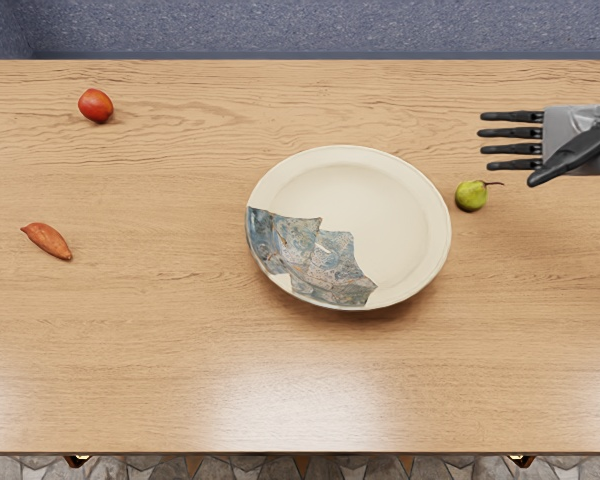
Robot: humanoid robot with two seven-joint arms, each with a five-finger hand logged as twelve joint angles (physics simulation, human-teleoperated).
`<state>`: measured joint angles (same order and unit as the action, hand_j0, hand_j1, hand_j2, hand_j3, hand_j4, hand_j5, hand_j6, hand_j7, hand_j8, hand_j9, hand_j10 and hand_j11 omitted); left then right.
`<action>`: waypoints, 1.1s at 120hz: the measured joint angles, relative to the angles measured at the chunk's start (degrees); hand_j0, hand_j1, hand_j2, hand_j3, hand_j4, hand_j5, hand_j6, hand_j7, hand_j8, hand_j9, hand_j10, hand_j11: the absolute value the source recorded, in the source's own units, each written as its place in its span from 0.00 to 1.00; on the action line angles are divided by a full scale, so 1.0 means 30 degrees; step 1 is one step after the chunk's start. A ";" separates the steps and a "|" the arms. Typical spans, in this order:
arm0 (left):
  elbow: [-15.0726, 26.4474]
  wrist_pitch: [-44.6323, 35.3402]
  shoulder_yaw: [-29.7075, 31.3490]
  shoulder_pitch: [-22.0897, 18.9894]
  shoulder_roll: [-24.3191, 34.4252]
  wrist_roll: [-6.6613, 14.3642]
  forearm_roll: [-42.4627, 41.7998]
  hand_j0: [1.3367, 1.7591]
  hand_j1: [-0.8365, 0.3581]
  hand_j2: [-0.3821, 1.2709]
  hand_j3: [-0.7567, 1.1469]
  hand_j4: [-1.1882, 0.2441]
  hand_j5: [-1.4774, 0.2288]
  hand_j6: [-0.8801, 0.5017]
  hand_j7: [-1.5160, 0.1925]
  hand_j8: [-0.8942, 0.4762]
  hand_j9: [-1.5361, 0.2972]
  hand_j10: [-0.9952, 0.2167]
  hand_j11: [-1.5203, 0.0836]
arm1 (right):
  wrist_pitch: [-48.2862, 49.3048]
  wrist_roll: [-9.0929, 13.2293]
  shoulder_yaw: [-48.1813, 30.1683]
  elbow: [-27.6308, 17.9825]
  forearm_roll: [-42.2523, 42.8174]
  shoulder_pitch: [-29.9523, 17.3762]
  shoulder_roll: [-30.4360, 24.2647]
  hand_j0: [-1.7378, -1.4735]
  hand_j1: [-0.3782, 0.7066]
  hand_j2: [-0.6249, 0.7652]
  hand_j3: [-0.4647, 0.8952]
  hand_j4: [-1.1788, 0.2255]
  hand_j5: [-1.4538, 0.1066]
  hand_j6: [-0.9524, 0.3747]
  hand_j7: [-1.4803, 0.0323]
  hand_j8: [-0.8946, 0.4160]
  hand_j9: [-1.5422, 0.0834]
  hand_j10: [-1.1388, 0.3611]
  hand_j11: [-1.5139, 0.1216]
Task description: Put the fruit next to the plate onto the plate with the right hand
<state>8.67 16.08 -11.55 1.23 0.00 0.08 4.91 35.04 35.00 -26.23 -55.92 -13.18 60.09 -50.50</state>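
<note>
The small green pear point(470, 194) sits on the wooden worktop point(180, 350), just beside the round cream plate point(380, 200), at its 3 o'clock. The grey right hand point(552, 143) is near, fingers straight and apart, holding nothing. The pear lies at its 8 o'clock.

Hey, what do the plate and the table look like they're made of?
The plate looks like glazed ceramic: smooth cream surface, with a blue-grey patterned patch at front left. The table looks like wood or veneer: grain lines, soft sheen near the front edge.
</note>
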 joint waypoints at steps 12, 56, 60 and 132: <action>0.0001 0.0000 -0.0028 0.0000 0.0000 0.0000 0.0004 0.76 0.97 0.23 0.40 0.82 0.85 0.62 0.87 0.64 0.82 0.80 0.93 | 0.0000 0.0000 0.0023 -0.0068 0.0002 0.0005 0.0043 0.30 0.03 0.45 0.34 0.84 0.93 0.72 0.98 0.68 0.95 0.76 0.93; -0.0005 0.0000 -0.0002 0.0005 0.0000 0.0000 -0.0004 0.76 0.97 0.23 0.40 0.82 0.85 0.62 0.87 0.64 0.82 0.80 0.93 | -0.0004 0.0000 0.1385 -0.0013 0.9266 0.3989 0.3530 0.30 0.03 0.45 0.34 0.84 0.93 0.72 0.98 0.68 0.95 0.76 0.93; -0.0008 0.0000 0.0002 0.0003 0.0000 0.0001 -0.0003 0.76 0.97 0.23 0.40 0.82 0.85 0.62 0.87 0.64 0.82 0.80 0.93 | -0.0006 0.0000 0.2146 0.0017 1.0034 0.4561 0.3891 0.30 0.03 0.45 0.34 0.84 0.93 0.72 0.98 0.68 0.95 0.76 0.93; -0.0018 0.0000 0.0010 0.0000 0.0000 0.0001 -0.0006 0.76 0.97 0.23 0.40 0.82 0.85 0.62 0.87 0.64 0.82 0.80 0.93 | -0.9788 0.0000 1.1327 -0.0016 1.7721 0.7196 0.8358 0.30 0.03 0.45 0.34 0.84 0.93 0.71 0.98 0.68 0.95 0.76 0.93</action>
<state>8.61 16.08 -11.51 1.23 0.00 0.09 4.89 5.68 35.00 7.75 -55.96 39.99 81.67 -25.43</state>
